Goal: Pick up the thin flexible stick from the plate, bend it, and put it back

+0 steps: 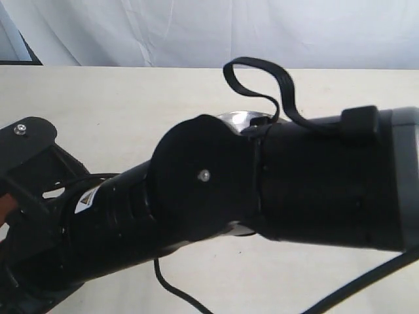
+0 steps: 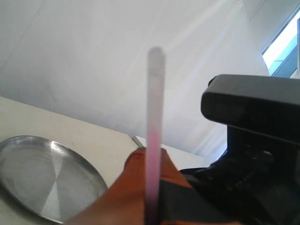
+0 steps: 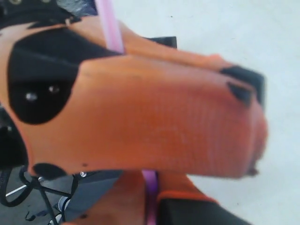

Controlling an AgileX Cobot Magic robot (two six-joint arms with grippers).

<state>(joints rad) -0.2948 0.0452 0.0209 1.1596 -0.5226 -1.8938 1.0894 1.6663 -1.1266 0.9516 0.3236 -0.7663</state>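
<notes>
The thin pink stick point(image 2: 153, 140) rises straight out of my left gripper point(image 2: 152, 206), which is shut on it between orange fingers point(image 2: 136, 187); its paler end points away, free. The silver plate point(image 2: 42, 178) lies on the table beside and below that gripper, with nothing on it. In the right wrist view the stick point(image 3: 150, 197) sits pinched in my right gripper point(image 3: 151, 201), passes behind the left gripper's broad orange finger point(image 3: 154, 126) and reappears beyond it. In the exterior view the right arm covers the scene; only a sliver of the plate point(image 1: 243, 118) shows, and the stick is hidden.
The pale table point(image 1: 118, 98) runs back to a white cloth backdrop point(image 1: 209, 33). The right arm's black wrist camera housing point(image 2: 253, 108) hangs close beside the left gripper. Black cables point(image 1: 262, 78) loop over the right arm, and another trails across the table's near part.
</notes>
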